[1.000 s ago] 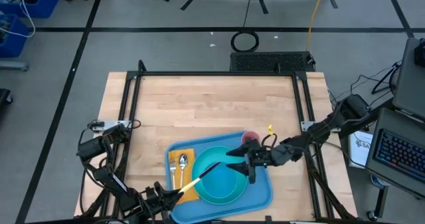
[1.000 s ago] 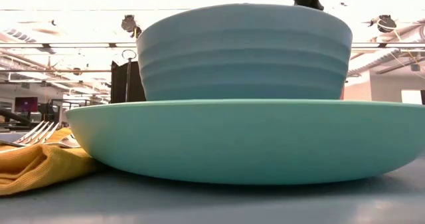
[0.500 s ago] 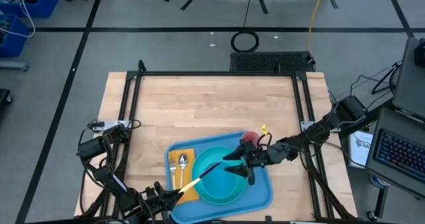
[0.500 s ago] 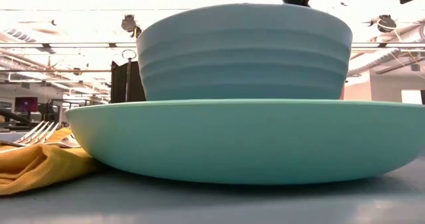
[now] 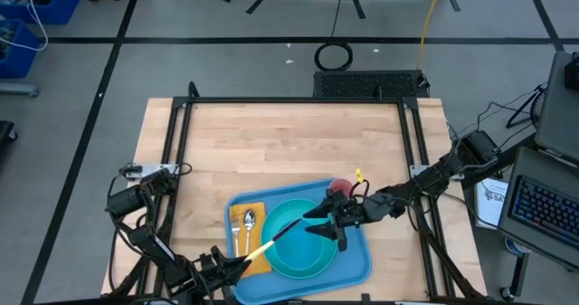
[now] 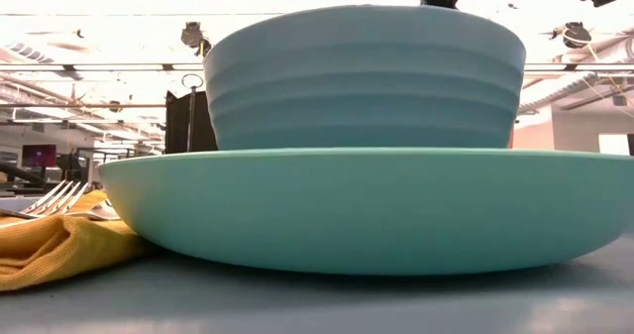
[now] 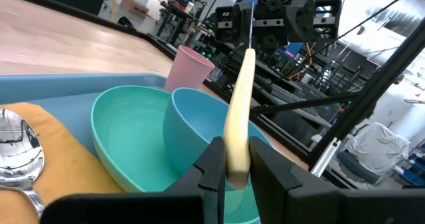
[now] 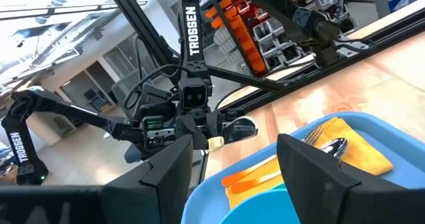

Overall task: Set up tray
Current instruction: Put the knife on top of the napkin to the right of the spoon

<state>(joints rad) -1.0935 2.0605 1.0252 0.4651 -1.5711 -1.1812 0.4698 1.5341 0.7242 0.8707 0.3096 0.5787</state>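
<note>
Blue plastic tray sits at the near edge of the wooden table, toward its right half; everything else is placed on the tray. Left gripper at the tray's near-left corner, jaws pinching the pale yellow handle of a utensil that slants up over the tray; its working end is too thin to make out, possibly a knife. On the tray's left part: yellow napkin with a fork and spoon lying on it. Centre of tray: teal plate carrying a ribbed light-blue bowl. Pink cup at the tray's far-right corner, just beyond the plate. Right gripper over the plate's right side, above the bowl, fingers spread apart with nothing between them.
</note>
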